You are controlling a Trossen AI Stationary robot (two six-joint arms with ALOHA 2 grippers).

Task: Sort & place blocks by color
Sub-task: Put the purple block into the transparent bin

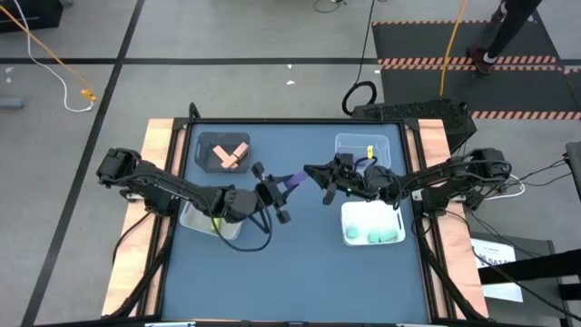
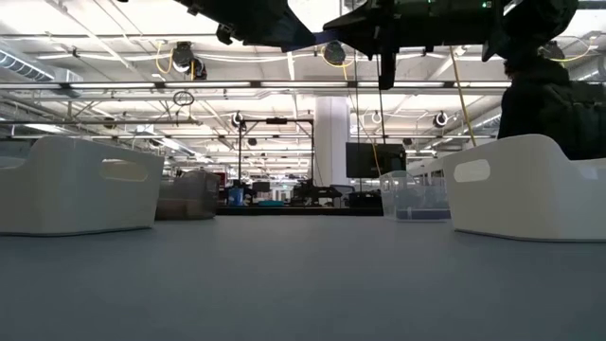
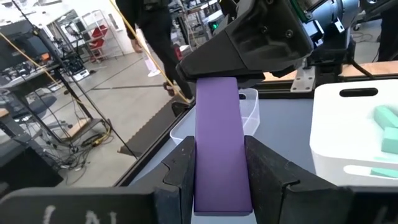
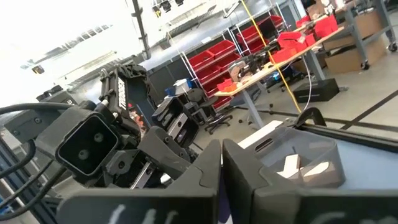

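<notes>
Fingers of the left gripper are clamping a purple bar between them, held in the air over the middle of the table. Meeting the bar's far end, the right gripper is empty, with its fingers closed tight. Just beyond the right gripper, a clear bin is sitting on the table. Beside it, a white bin is carrying teal blocks. Behind the left gripper, a dark grey bin is holding salmon-orange blocks. Another white bin is sitting under the left arm.
</notes>
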